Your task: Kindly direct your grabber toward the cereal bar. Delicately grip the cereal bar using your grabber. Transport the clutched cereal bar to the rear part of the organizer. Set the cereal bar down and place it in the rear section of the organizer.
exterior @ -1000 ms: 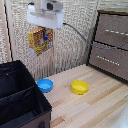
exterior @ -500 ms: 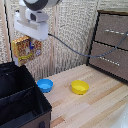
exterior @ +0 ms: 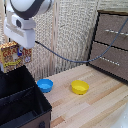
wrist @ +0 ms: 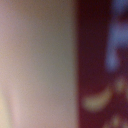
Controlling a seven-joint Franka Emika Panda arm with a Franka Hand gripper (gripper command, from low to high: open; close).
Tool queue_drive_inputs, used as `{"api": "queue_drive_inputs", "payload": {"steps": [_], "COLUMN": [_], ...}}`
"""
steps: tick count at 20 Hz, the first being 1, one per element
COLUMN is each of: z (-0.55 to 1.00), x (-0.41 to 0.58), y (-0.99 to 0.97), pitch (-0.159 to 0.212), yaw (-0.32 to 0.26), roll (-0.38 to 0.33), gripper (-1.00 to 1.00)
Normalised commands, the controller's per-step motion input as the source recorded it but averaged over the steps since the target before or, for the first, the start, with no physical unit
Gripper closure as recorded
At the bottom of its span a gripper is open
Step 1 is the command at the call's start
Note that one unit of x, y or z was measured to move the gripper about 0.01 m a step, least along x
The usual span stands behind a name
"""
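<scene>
My grabber (exterior: 20, 50) hangs high at the exterior view's left, its white head above the black organizer (exterior: 20, 102). It is shut on the cereal bar (exterior: 11, 56), an orange, yellow and red box held upright in the air over the organizer's rear section. One finger shows in front of the box. The organizer's divider shows as a ridge across its inside. The wrist view is a close blur of beige and dark red with pale patches, the box's printed face (wrist: 102, 65).
A blue bowl (exterior: 45, 85) and a yellow bowl (exterior: 79, 87) sit on the wooden table (exterior: 90, 107) to the organizer's right in the exterior view. A brown drawer cabinet (exterior: 111, 45) stands at the right. A wicker wall is behind.
The grabber has carried the cereal bar toward the exterior view's left, from above the blue bowl to above the organizer's rear section, and slightly lower.
</scene>
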Motion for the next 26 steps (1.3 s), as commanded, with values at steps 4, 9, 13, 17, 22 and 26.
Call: {"api": "queue_drive_inputs", "payload": {"steps": [4, 9, 13, 17, 22, 26], "z": [0.44, 0.19, -0.27, -0.30, -0.20, -0.18], "x": [0.047, 0.138, 0.051, 0.193, 0.175, 0.171], "y": [0.62, 0.64, 0.50, 0.17, -0.04, 0.00], "pitch": [0.073, 0.127, 0.020, -0.030, -0.033, 0.006], "yaw": [-0.065, -0.057, -0.039, -0.046, -0.034, 0.000], "roll": [0.111, -0.020, -0.073, -0.025, 0.000, -0.002], "gripper": [1.00, 1.00, 1.00, 1.00, 1.00, -1.00]}}
